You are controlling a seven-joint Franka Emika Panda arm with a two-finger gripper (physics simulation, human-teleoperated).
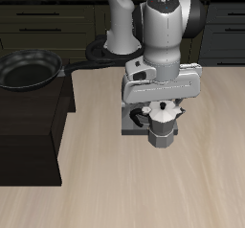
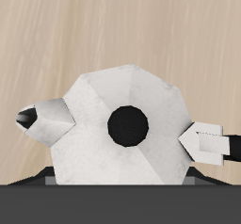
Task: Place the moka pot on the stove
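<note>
The silver faceted moka pot (image 1: 161, 128) with its black lid knob (image 2: 127, 126) stands upright between my fingers, at the edge of the stove nearer the table's front. My gripper (image 1: 161, 111) comes down from above, and both fingertips (image 2: 49, 120) press on the pot's sides, so it is shut on the pot. In the wrist view the pot (image 2: 104, 96) shows mostly over the wooden table. The stove (image 1: 131, 126) is a flat grey plate mostly hidden behind my hand; its coil is hidden. I cannot tell whether the pot is lifted.
A black frying pan (image 1: 29, 71) lies on a low black cabinet (image 1: 33, 126) on the left of the table. The robot's base (image 1: 120, 35) stands behind the stove. Light wooden table top (image 1: 172, 189) stretches toward the front edge.
</note>
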